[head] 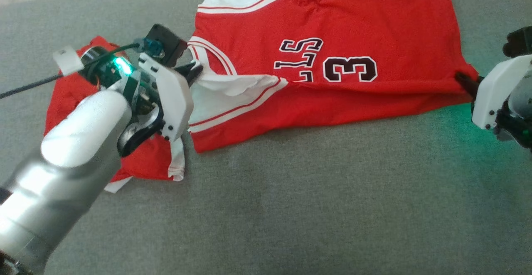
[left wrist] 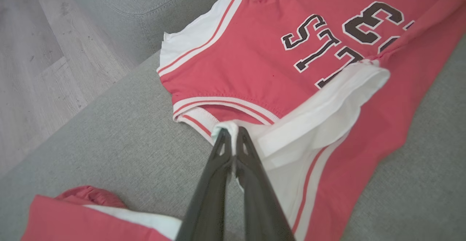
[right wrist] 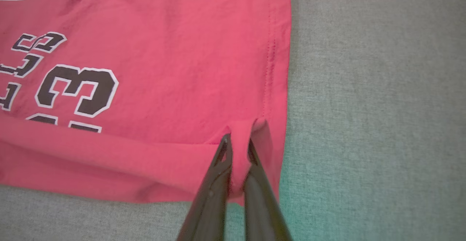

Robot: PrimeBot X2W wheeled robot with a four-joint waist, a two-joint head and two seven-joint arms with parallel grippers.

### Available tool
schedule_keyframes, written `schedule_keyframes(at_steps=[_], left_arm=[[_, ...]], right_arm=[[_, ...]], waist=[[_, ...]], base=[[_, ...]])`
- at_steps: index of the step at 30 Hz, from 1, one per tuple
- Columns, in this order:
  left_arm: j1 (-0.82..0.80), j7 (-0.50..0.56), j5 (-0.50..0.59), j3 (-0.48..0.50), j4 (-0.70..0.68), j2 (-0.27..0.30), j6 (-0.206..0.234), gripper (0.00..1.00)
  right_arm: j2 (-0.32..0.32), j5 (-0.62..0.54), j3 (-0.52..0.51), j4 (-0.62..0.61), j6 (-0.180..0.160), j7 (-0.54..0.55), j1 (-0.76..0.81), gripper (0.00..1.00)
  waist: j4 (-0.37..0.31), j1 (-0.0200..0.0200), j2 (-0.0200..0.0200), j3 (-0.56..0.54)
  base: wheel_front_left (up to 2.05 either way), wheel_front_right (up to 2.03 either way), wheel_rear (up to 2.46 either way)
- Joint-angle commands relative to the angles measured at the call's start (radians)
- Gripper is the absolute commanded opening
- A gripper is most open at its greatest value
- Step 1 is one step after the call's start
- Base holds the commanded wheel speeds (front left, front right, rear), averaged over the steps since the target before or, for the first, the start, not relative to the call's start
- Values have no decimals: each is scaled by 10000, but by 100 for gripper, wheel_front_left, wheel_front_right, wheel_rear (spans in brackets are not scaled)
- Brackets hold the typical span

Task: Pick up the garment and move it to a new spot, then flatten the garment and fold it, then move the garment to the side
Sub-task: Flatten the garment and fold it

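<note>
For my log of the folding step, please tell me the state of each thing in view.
Jersey: flat on the grey cushion, near edge folded over the lettering.
Left gripper: fingers shut on the jersey's white trim.
Right gripper: fingers shut on the jersey's red hem.
Second red garment: crumpled on the cushion.

Red jersey (head: 332, 30) with white striped trim and dark "3" lettering, spread sideways on grey cushion, lower edge folded up
</note>
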Motion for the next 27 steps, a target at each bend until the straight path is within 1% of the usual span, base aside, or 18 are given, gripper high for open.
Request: schedule_keyframes(at_steps=[1,3,4,5,6,8,10,13,16,18,19,22,23,24,25,27], left_arm=[[-694,-104,88,361,-110,236,-38,0],[-944,-379,170,234,272,45,-49,0],[-1068,-620,265,207,457,-57,-51,39],[-1226,-1039,479,211,644,-161,-18,100],[-1362,-1577,721,252,853,-284,121,100],[-1504,-2630,1024,390,1317,-582,438,100],[-1603,-3752,1191,624,1725,-889,789,100],[-1635,-5301,1244,1020,2203,-1339,1276,100],[-1469,-6592,1045,1454,2477,-1743,1603,100],[-1206,-7060,816,1762,2540,-1969,1782,100],[-1045,-7208,729,1917,2506,-2049,1878,100],[-367,-7433,577,2516,2093,-2218,2307,100],[-75,-7449,601,2768,1787,-2265,2476,100],[287,-7454,676,3092,1347,-2312,2643,100],[1243,-7458,858,3766,500,-2454,2989,100],[2299,-7460,1129,4268,-185,-2640,3216,100]], right_arm=[[-146,-60,-69,-132,-7,-117,-262,0],[-68,-61,-61,-7,-7,-147,-348,0],[-49,-80,-109,119,-7,-215,-403,0],[-38,-182,-185,261,-7,-428,-499,40],[29,-237,-251,426,-7,-549,-571,100],[192,-283,-449,658,-7,-967,-734,100],[352,-296,-780,830,-7,-1713,-915,100],[599,-334,-1326,892,-7,-3243,-1084,100],[888,-287,-1889,771,-7,-4847,-1023,100],[1063,-369,-2258,677,-7,-5886,-849,100],[1129,-532,-2391,587,-7,-6231,-733,100],[1370,-1182,-3146,289,-7,-6628,-205,100],[1422,-1664,-3457,36,-7,-6648,7,100],[1647,-1969,-3933,-342,-7,-6654,317,100],[2074,-2851,-4900,-1188,-7,-6658,1132,100],[2638,-3873,-5712,-2067,-7,-6660,2090,100]], waist=[[-23,-1,0,80],[-28,-1,0,173],[-23,-1,0,220],[-15,-1,0,280],[-9,-1,0,326],[-7,-1,0,389],[7,-1,0,405],[73,-1,0,294],[147,-1,0,42],[185,-1,0,-198],[194,-1,0,-315],[191,-1,0,-674],[183,-1,0,-760],[161,-1,0,-852],[140,-1,0,-1020],[106,-1,0,-1195]], base=[[0,0,0],[0,0,0],[0,0,0],[0,0,0],[0,0,0],[0,0,0],[0,0,0],[0,0,0],[0,0,0],[0,0,0],[0,0,0],[0,0,0],[0,0,0],[0,0,0],[0,0,0],[0,0,0]])
